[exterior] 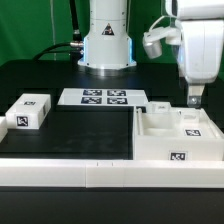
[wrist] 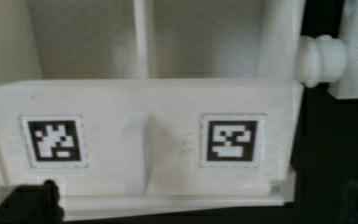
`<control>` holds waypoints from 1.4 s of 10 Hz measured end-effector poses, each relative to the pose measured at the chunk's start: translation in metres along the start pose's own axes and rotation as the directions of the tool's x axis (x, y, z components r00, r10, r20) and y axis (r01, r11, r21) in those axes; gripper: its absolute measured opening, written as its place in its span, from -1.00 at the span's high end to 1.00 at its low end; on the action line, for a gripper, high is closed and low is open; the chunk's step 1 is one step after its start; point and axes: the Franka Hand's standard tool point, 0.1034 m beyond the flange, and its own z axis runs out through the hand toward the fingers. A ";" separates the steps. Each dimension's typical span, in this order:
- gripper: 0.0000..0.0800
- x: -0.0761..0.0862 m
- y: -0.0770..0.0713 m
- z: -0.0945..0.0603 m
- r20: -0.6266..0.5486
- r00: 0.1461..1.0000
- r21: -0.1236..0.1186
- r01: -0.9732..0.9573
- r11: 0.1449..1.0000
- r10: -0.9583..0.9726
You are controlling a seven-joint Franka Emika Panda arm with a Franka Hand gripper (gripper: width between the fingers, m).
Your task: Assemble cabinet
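The cabinet body (exterior: 176,138), a large white boxy part with black-and-white tags, lies at the exterior view's right on the black mat. My gripper (exterior: 194,100) hangs just above its far right part, fingers pointing down, holding nothing. In the wrist view a white tagged face of the body (wrist: 140,135) with a raised ridge down its middle fills the lower left of the frame. My gripper (wrist: 185,208) is open there, with one dark finger (wrist: 25,202) showing beside the face. A smaller white tagged block (exterior: 28,111) lies at the exterior view's left.
The marker board (exterior: 104,97) lies at the back middle, in front of the arm's base (exterior: 107,45). A small white piece (exterior: 158,107) sits just behind the cabinet body. A white rounded part (wrist: 330,55) shows beside the body in the wrist view.
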 end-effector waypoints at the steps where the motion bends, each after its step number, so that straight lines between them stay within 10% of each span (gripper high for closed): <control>1: -0.99 -0.001 -0.009 0.003 0.003 1.000 0.010 -0.019 1.000 0.019; 6: -0.99 -0.002 -0.011 0.006 0.003 1.000 0.012 -0.018 1.000 0.018; 7: -0.99 0.000 -0.043 0.016 -0.026 1.000 -0.046 0.002 0.999 -0.003; 11: -0.99 -0.010 -0.086 0.030 -0.023 1.000 -0.025 0.007 1.000 -0.008; 14: -0.99 -0.010 -0.083 0.029 -0.024 1.000 -0.028 0.006 1.000 -0.007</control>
